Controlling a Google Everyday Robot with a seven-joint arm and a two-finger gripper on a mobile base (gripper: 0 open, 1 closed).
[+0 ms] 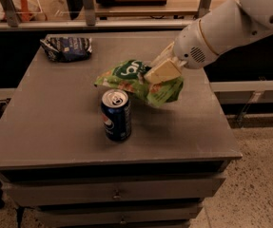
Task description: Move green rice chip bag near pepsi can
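Releasing the green rice chip bag [125, 74] above the table [55, 108], the gripper [160, 72] is over the middle of the tabletop, a little to the right. Its pale yellow fingers [166, 68] are opening at the upper right part of the bag, and the crumpled foil is no longer pinched between them. The bag hangs tilted, with the dark green logo patch turned up and to the left, and its lower right corner droops toward the table surface. I cannot tell if this corner touches the table.

The pepsi can [116, 115] stands upright on the near side of the table, just beside the bag and nearer than it. The left tip of the bag is above the silver top of the can or just behind it. If the can is opened, I cannot tell.

A dark navy-blue snack bag [67, 48] lies flat at the far left corner, well apart from both. What is inside the two bags is hidden.

The white arm [221, 32] comes in from the upper right. Under the tabletop the drawers [114, 193] are closed, so their content is not visible.
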